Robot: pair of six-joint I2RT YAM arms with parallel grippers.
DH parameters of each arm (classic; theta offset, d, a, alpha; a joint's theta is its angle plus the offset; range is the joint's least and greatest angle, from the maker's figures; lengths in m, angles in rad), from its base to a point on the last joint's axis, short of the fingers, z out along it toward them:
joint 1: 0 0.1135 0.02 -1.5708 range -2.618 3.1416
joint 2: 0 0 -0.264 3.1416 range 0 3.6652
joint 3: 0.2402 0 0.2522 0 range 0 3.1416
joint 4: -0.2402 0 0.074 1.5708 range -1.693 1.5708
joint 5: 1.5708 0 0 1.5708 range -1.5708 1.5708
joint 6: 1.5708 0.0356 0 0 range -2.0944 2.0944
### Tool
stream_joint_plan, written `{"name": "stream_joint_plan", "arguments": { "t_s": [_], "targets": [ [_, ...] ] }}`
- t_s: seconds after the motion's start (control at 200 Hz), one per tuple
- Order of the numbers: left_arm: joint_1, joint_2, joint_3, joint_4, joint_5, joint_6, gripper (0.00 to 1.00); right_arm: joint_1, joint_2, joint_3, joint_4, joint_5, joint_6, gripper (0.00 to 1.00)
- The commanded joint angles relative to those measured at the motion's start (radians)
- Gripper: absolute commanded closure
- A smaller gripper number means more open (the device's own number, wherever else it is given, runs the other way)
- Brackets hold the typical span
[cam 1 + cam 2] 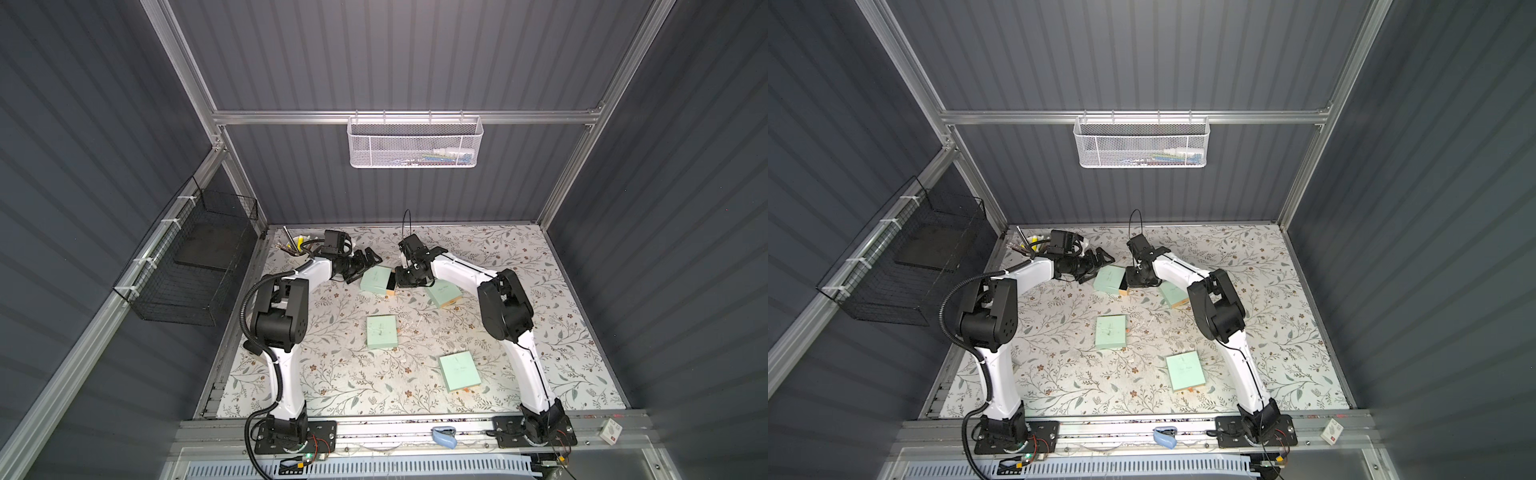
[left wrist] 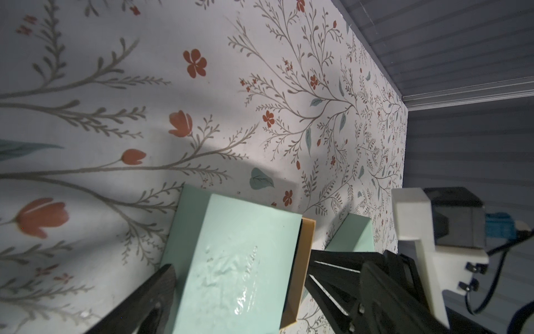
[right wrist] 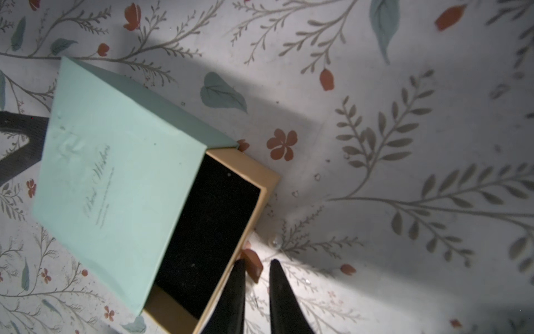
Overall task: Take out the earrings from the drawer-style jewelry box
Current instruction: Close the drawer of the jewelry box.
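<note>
**Table** (image 1: pixel 561 299): floral cover, carrying four mint boxes.

**Other boxes:** one lies mid-table (image 1: pixel 382 332). From it, one lies at 2 o'clock (image 1: pixel 442 294), its corner hidden under the right arm, and one at 4 o'clock (image 1: pixel 457 371).

**Box** (image 3: pixel 115 173): at 12 o'clock from the mid-table one. It has a mint sleeve, and the lettering is too faint to read.

**Drawer** (image 3: pixel 270 180): tan with black lining, slid partway out toward 3 o'clock. Its inner part is hidden under the sleeve.

**Left gripper** (image 1: pixel 365 268): spread wide at the box's 9 o'clock end, holding nothing. One finger (image 2: pixel 156 292) is just beside the sleeve, and I cannot tell whether it touches. The second finger is at the lower right of the wrist view.

**Right gripper** (image 3: pixel 257 261): at the drawer front, fingers a narrow gap apart. The frame edge cuts off their bases, and the tips are hidden in both top views.

**Tab** (image 3: pixel 252 270): brown, on the drawer front, against one fingertip (image 3: pixel 238 269). It is not clearly pinched.

**Bead** (image 3: pixel 274 241): clear, on the table just beside the drawer front. Its shape is unclear.

**Earrings** (image 3: pixel 229 174): tiny whitish specks on the drawer's lining, too small to be sure of.
</note>
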Motion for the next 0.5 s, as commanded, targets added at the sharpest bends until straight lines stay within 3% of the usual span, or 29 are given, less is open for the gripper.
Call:
{"name": "stream_joint_plan", "arguments": {
  "t_s": [0.0, 0.495],
  "targets": [
    [0.004, 0.019, 0.010, 0.010, 0.026, -0.005, 0.00, 0.000, 0.021, 0.044, -0.021, -0.018, 0.011, 0.81],
    [0.004, 0.016, 0.009, 0.007, 0.026, -0.011, 0.00, 0.012, 0.094, 0.172, -0.076, -0.031, 0.006, 0.82]
  ]
}}
